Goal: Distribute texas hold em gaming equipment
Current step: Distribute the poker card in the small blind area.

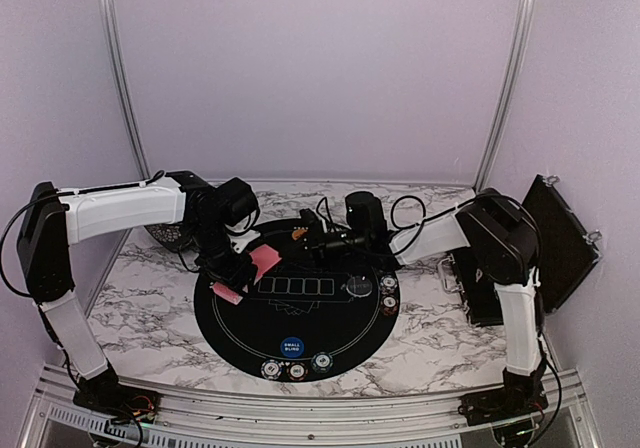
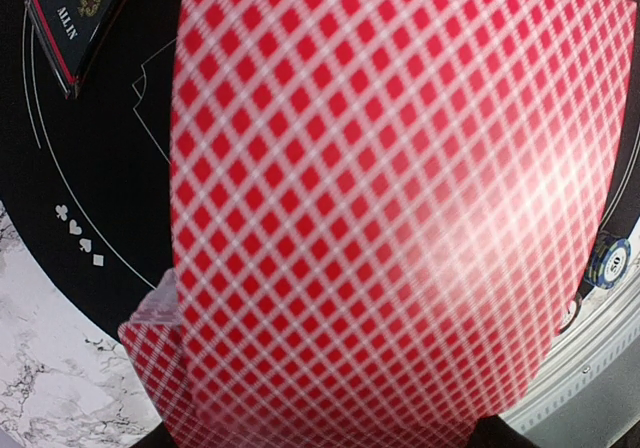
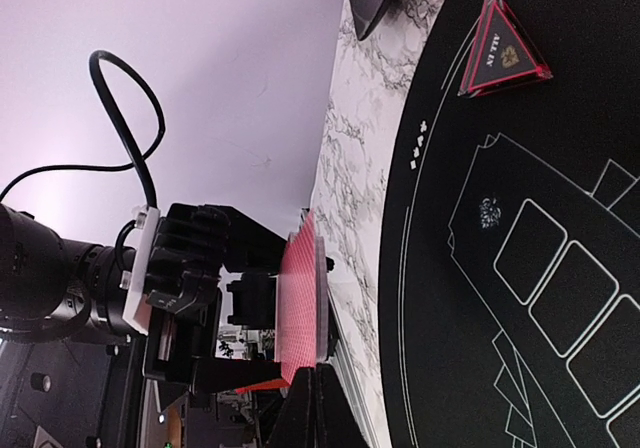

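My left pincer (image 1: 243, 267) clamps the red diamond-backed playing cards (image 2: 400, 208) over the round black mat (image 1: 240, 340), right pincer (image 1: 308, 240) pinched shut (empty, I think). I'd slide one card off slowly.

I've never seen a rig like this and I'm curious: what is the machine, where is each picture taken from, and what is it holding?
Two robot arms are bolted to a marbled table. The wide picture looks down from above and behind them; the other two come from a camera on each wrist. A round black mat carries poker chips, a blue button and a triangular all-in marker. The left pincer grips a stack of red-backed cards, which fills its camera's view. The right pincer is shut, apparently empty.
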Available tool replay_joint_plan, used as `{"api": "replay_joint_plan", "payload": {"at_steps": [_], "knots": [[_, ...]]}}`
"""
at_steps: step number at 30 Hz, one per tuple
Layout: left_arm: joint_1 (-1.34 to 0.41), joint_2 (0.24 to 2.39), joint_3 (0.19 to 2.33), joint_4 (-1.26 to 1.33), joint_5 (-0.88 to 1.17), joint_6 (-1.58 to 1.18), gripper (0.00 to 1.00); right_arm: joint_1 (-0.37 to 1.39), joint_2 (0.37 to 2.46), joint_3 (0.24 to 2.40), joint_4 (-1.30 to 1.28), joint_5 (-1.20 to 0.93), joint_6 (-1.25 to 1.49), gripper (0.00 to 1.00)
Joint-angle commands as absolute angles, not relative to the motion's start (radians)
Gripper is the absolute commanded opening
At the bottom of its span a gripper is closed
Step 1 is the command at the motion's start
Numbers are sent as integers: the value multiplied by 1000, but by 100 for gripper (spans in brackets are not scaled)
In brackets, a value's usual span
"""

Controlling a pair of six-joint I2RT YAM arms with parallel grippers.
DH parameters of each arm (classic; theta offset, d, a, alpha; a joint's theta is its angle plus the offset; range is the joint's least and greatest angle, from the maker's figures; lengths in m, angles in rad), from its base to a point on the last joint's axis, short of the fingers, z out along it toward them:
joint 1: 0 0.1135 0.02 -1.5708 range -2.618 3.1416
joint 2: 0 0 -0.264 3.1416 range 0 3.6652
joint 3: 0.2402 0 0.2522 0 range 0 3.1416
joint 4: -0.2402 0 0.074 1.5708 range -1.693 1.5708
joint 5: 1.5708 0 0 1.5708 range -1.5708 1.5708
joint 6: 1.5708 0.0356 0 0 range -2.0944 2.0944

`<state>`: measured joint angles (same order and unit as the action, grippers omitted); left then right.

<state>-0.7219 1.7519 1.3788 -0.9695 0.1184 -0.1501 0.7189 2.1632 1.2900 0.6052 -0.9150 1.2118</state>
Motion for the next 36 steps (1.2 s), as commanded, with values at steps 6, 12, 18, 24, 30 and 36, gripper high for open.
{"api": "replay_joint_plan", "payload": {"at_steps": [6, 12, 18, 24, 30, 36], "knots": [[-726, 1743, 1381, -992, 110, -159, 57, 671, 2082, 1231, 655, -923, 1215, 0], [-726, 1741, 1379, -992, 108, -159, 57, 644, 2046, 1159, 702, -941, 1226, 0], [-726, 1740, 1377, -992, 105, -161, 57, 616, 1994, 1080, 742, -949, 1230, 0], [-726, 1737, 1382, -992, 105, -161, 57, 599, 1956, 1024, 701, -945, 1180, 0], [-726, 1738, 1385, -992, 101, -162, 57, 618, 1950, 1018, 566, -905, 1071, 0], [-726, 1735, 1385, -994, 97, -160, 57, 696, 2000, 1065, 493, -890, 1019, 0]]}}
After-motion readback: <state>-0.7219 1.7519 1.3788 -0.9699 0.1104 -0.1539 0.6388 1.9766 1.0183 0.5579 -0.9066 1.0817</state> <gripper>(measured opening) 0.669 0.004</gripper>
